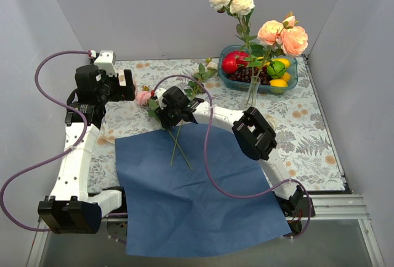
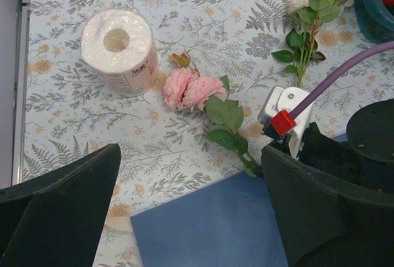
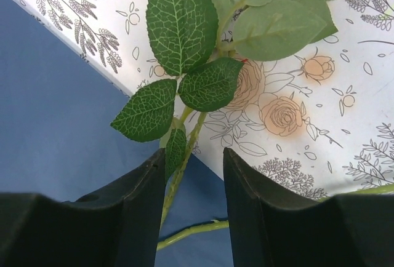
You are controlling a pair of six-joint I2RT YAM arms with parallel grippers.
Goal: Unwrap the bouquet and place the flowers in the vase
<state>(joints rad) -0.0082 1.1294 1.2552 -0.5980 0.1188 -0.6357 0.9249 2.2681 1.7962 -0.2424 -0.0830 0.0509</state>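
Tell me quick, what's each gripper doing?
Left gripper: open, holding nothing.
Right gripper: open, jaws straddling a flower stem, not clamped yet.

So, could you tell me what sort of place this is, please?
Probably a lab robot test bench: plain grey panels stand on three sides, an aluminium rail edges the near side, and a floral cloth carries staged props such as the fruit tray.
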